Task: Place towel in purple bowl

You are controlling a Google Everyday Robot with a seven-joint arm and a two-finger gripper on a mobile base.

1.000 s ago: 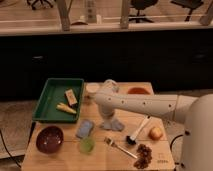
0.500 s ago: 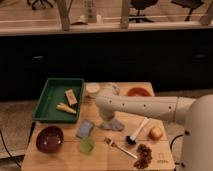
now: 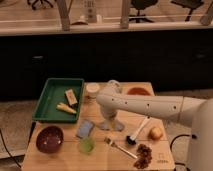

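The purple bowl (image 3: 49, 138) sits empty at the front left of the wooden table (image 3: 165, 155). A pale grey-blue towel (image 3: 116, 125) lies crumpled near the table's middle. My gripper (image 3: 108, 119) hangs from the white arm (image 3: 145, 106), which reaches in from the right. The gripper points down right above the towel and hides part of it. The towel still rests on the table.
A green tray (image 3: 46, 102) with two yellowish items stands at the back left. A blue sponge (image 3: 85, 129) and a green cup (image 3: 86, 145) lie between towel and bowl. A white cup (image 3: 92, 91), a red-orange bowl (image 3: 138, 91), a brush (image 3: 134, 137), a fork (image 3: 119, 148), a round fruit (image 3: 156, 133) and dark snacks (image 3: 143, 155) are also on the table.
The gripper has risen slightly above the towel. The towel and the other objects have not moved.
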